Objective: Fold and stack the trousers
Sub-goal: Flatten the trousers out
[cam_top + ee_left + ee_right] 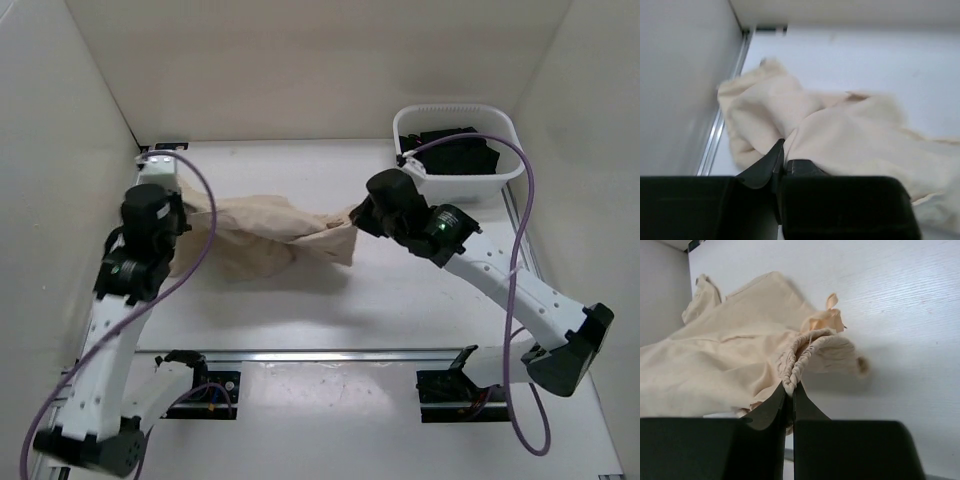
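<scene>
The left hand (183, 214) is pinched nearly closed on a fold of the trousers (262, 236). In its wrist view the two dark fingertips (776, 159) meet with pale cloth caught between them, and the rest of the cloth bunches just ahead of the hand (781, 151) and spreads off to its right. The right hand (357, 216) is likewise clamped narrow. Its own camera shows the fingertips (801, 401) squeezed on the gathered elastic waistband (799, 356), which rises in a puckered ridge straight above the grip.

The trousers (725, 357) run as one loose, twisted beige band from the left hand across to the right hand, held at both ends between them. The middle sags below the line of the two hands toward the worktop (300, 315). A shadow lies under it, and whether the lowest folds touch the surface cannot be told. Beyond the right hand's grip, the waistband end casts a shadow on the white surface, so that end hangs clear of it.

Farther out from the right hand, on its outer side and well apart from the cloth, a white basket (470, 186) stands with black garments (455, 150) inside.
</scene>
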You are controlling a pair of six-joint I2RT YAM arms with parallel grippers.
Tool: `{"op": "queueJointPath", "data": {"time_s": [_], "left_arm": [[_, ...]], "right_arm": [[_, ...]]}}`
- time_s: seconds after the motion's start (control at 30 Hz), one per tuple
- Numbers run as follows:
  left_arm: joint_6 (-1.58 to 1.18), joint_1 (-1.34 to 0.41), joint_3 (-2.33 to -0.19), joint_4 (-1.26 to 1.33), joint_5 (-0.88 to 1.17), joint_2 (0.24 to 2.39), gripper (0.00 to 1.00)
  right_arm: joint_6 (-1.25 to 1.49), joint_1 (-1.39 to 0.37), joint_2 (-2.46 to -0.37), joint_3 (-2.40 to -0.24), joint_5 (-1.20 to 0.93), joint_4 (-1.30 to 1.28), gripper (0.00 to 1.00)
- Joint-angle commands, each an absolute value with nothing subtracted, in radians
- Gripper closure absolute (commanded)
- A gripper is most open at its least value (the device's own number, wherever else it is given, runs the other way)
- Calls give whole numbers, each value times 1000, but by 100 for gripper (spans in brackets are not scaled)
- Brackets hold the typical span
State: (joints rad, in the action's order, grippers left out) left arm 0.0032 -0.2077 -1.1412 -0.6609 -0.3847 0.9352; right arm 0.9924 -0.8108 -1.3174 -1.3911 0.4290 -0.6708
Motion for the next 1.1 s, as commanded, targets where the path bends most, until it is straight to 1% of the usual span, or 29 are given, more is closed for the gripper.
{"op": "queueJointPath", "data": {"time_s": [0.0, 0.07, 0.17, 0.2, 0.23, 0.33, 0.37, 0.4, 0.47, 0.5, 0.53, 0.6, 0.63, 0.67, 0.73, 0.77, 0.8, 0.87, 0.9, 0.97, 1.0, 1.07], "left_arm": [[0, -216, -1280, -745, -318, 903, 86], [0, -216, -1327, -759, -295, 967, 86], [0, -216, -1371, -759, -181, 1070, 86], [0, -216, -1387, -759, -99, 1160, 84], [0, -227, -1425, -759, -69, 1211, 77], [0, -313, -1492, -759, -89, 1423, 62], [0, -331, -1508, -759, -104, 1477, 59], [0, -343, -1526, -759, -121, 1587, 58], [0, -356, -1615, -759, -225, 1701, 56], [0, -345, -1658, -768, -271, 1806, 49], [0, -322, -1751, -778, -343, 1842, 45], [0, -289, -1828, -843, -334, 1862, 33], [0, -258, -1847, -860, -312, 1821, 23], [0, -247, -1838, -873, -275, 1783, 8], [0, -247, -1771, -883, -265, 1682, 2], [0, -247, -1723, -905, -252, 1569, 0], [0, -247, -1610, -926, -238, 1515, 0], [0, -279, -1469, -1015, -229, 1377, 0], [0, -279, -1312, -1043, -215, 1346, 0], [0, -302, -1150, -1080, -198, 1309, 2], [0, -302, -1037, -1080, -189, 1308, 2], [0, -311, -994, -1080, -141, 1331, 3]], "right_arm": [[1032, -912, -1345, -1472, 651, -825, 100], [1078, -951, -1345, -1500, 698, -874, 100], [1135, -951, -1277, -1487, 786, -975, 100], [1135, -951, -1253, -1473, 808, -992, 100], [1146, -951, -1230, -1457, 825, -1024, 100], [1157, -924, -1151, -1425, 848, -1052, 100], [1167, -910, -1126, -1413, 859, -1069, 100], [1167, -899, -1117, -1413, 859, -1081, 100], [1167, -887, -1117, -1413, 859, -1107, 100], [1158, -876, -1117, -1428, 871, -1118, 100], [1158, -867, -1117, -1437, 886, -1133, 100], [1158, -844, -1126, -1456, 897, -1161, 100], [1146, -822, -1126, -1456, 897, -1170, 100], [1131, -809, -1117, -1456, 910, -1170, 100], [1105, -766, -1106, -1447, 910, -1170, 100], [1095, -752, -1094, -1447, 910, -1170, 100], [1095, -724, -1094, -1434, 910, -1160, 100], [1080, -713, -1072, -1407, 897, -1160, 100], [1080, -700, -1072, -1407, 897, -1160, 100], [1080, -690, -1063, -1379, 897, -1160, 100], [1080, -690, -1063, -1379, 908, -1160, 100], [1091, -690, -1063, -1368, 908, -1160, 100]]}}
